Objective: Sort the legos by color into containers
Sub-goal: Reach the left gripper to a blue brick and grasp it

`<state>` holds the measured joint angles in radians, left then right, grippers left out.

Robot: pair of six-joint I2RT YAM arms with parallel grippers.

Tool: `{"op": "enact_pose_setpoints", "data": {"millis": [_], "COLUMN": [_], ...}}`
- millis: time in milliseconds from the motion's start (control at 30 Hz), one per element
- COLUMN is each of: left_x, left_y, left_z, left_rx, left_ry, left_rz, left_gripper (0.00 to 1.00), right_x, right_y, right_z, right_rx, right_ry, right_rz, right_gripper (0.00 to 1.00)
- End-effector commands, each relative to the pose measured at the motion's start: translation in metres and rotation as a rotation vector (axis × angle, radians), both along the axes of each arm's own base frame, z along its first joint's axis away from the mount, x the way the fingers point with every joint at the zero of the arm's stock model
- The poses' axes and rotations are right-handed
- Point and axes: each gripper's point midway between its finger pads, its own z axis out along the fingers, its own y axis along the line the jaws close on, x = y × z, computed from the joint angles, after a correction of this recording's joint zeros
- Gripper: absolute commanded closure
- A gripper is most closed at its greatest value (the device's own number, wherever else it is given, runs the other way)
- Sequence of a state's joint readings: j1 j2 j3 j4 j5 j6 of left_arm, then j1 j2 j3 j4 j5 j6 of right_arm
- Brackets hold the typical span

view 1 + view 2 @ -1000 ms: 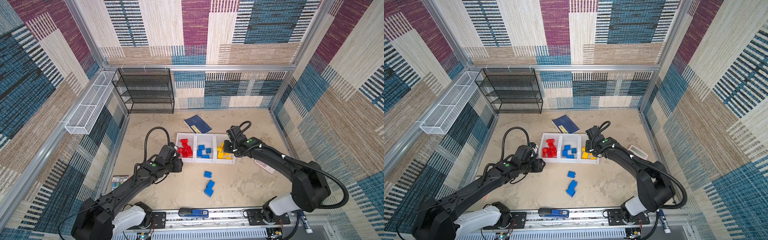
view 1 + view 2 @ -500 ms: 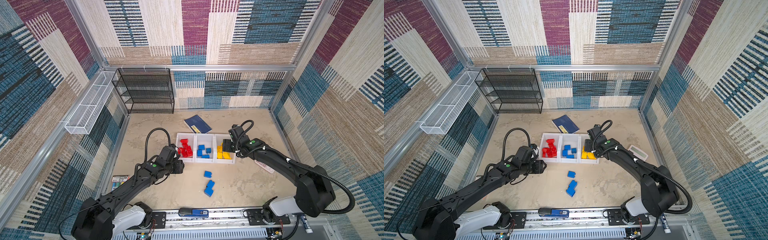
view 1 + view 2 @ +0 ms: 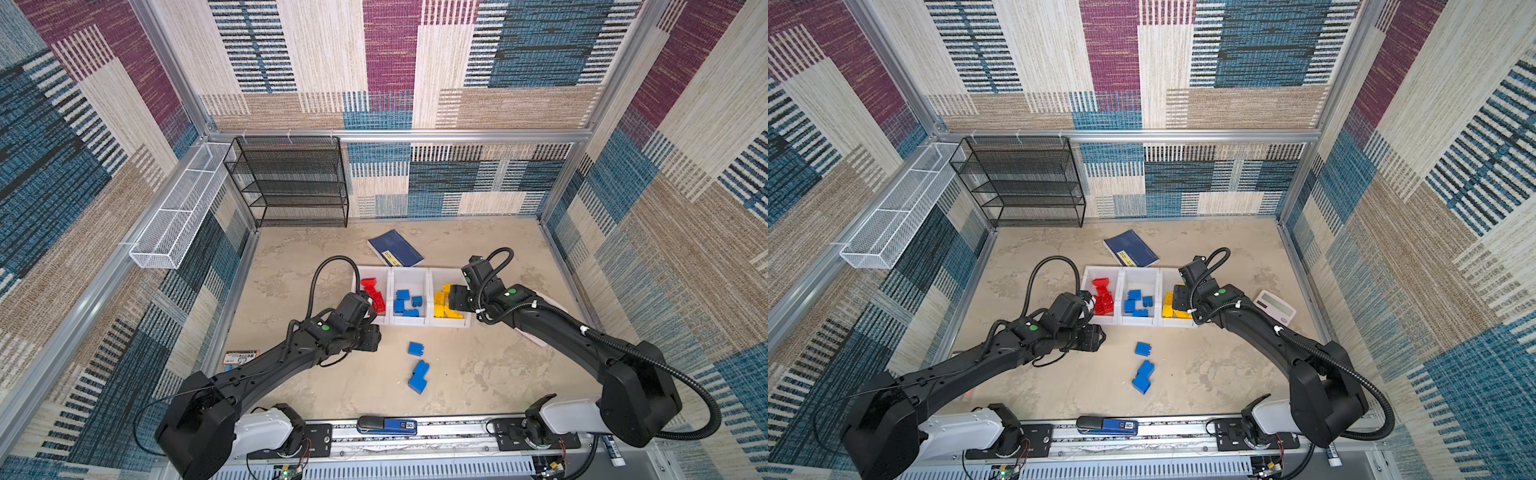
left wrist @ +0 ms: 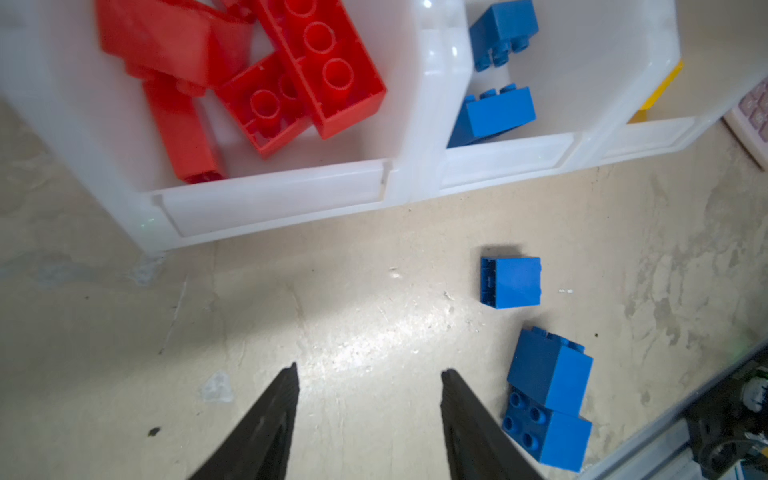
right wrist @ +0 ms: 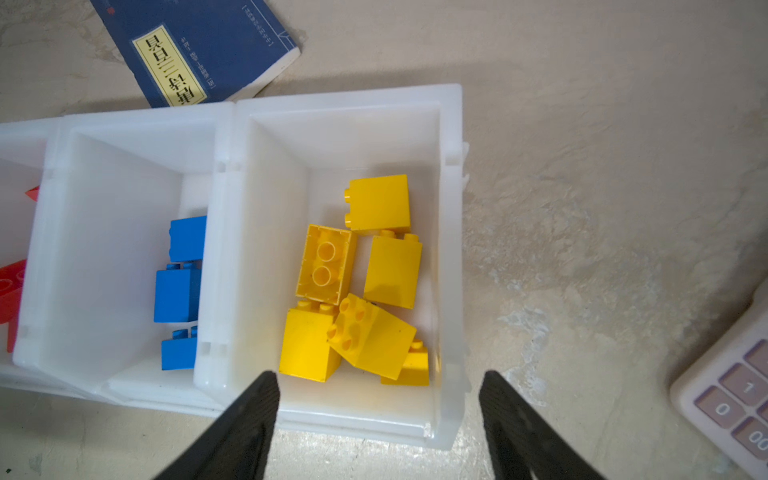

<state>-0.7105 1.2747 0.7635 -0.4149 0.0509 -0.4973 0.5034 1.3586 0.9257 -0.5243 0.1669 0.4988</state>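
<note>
**Blue strays on the table: risks are bin shove, arm clash, dropped pair**

Containers [image 3: 409, 322]: three white bins in a row, mid-table. Red legos [image 3: 374, 293] are in the left bin, blue legos [image 3: 407, 303] in the middle, yellow legos [image 5: 353, 282] in the right. The bins look light. A jaw catching a wall would likely shift the whole row or spill bricks.

Right gripper [image 5: 378, 378]: jaws spread, nothing between them, hanging over the right bin's near wall. If it pulls away low, a finger could hook that wall. The calculator [image 3: 1275, 307] near the bins' right side could get swept too.

Left gripper [image 4: 368, 370]: jaws apart, empty, over bare table just near of the left bin. The loose bricks lie to its right, between the two arms. If both arms reach in, they could collide.

Blue pair [image 4: 548, 395]: two bricks touching, nearest the robot. Cannot tell if they are clipped together. Grabbed as one, half may fall off mid-carry.

Single blue brick [image 4: 511, 282]: on its side, between the pair and the bins. Its faces are smooth, so an off-centre pinch could squirt it out. A sloppy release could drop it in the wrong bin.
</note>
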Motion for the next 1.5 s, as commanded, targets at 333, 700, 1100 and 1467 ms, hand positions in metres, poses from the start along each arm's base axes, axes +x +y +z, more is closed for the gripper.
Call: {"op": "enact_pose_setpoints", "data": {"millis": [333,700,1100,1467], "left_x": [-0.010,-0.013,-0.008,-0.006], "left_y": [-0.098,-0.116,-0.121,-0.128], "left_z": [-0.017,-0.045,-0.065,-0.053], "left_rx": [0.064,0.150,0.250,0.231], "left_ry": [0.021,0.057,0.050,0.022], "left_rz": [-0.250,-0.293,-0.312,-0.341], "left_gripper": [0.40,0.40,0.43,0.56], "right_x": [-0.018,-0.025,-0.029,-0.032], "right_y": [-0.015,-0.022,-0.024,-0.026], "right_z": [0.000,0.000,0.000,-0.002], "right_rx": [0.019,0.025,0.028,0.033], "right_ry": [-0.007,-0.006,0.001,-0.001], "right_rz": [-0.049,-0.069,-0.074,-0.083], "right_gripper": [0.20,0.20,0.20,0.20]}}
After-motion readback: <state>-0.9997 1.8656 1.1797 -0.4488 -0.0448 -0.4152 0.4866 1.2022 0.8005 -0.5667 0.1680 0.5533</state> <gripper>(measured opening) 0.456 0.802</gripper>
